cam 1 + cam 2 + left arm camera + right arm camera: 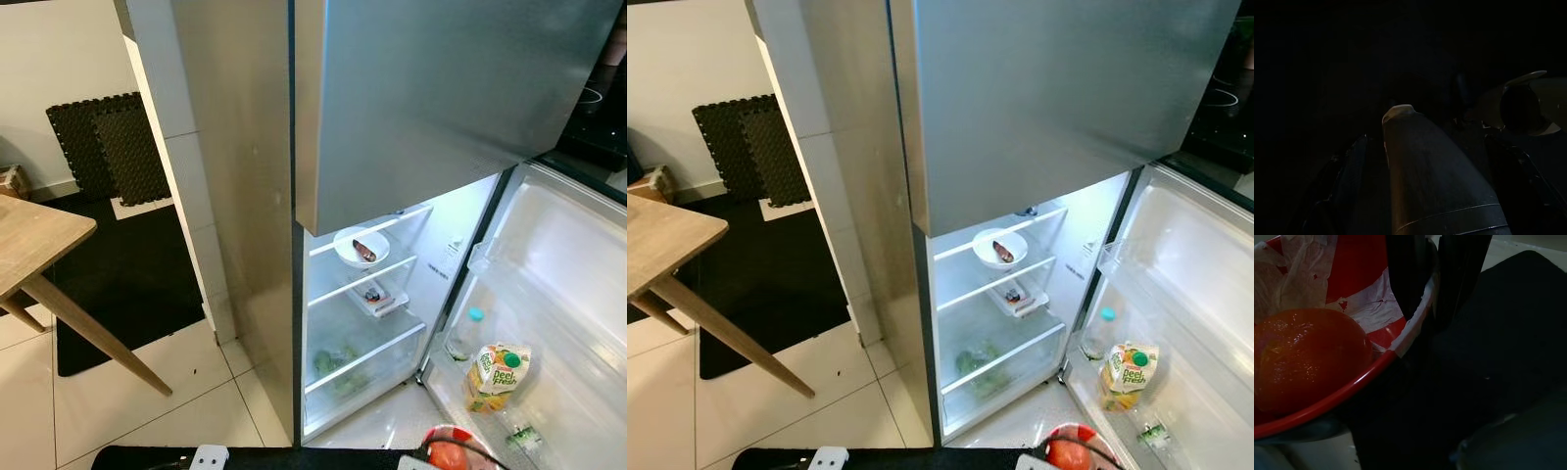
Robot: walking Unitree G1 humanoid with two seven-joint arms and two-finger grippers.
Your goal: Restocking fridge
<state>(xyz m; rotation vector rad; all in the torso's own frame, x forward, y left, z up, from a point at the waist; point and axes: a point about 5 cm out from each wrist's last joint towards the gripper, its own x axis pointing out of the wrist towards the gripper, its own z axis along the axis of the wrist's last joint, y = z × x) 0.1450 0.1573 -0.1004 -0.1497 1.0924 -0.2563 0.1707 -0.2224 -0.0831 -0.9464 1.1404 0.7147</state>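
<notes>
Red bowl (1359, 377) with tomato (1305, 357) | my right gripper (1435, 289) pinches its rim, fingers closed | light, rigid, tips easily; tomato rolls | left gripper: cannot tell | fridge (372, 294) open

My right gripper (1427, 308) pinches the rim of a red bowl (1327, 401) lined with white paper, an orange-red tomato (1308, 357) inside. Ahead, the fridge (392, 108) stands with lower door open (558, 294): white bowl (361, 247) on a shelf, juice carton (497, 375) and bottle (464, 336) in the door.
</notes>
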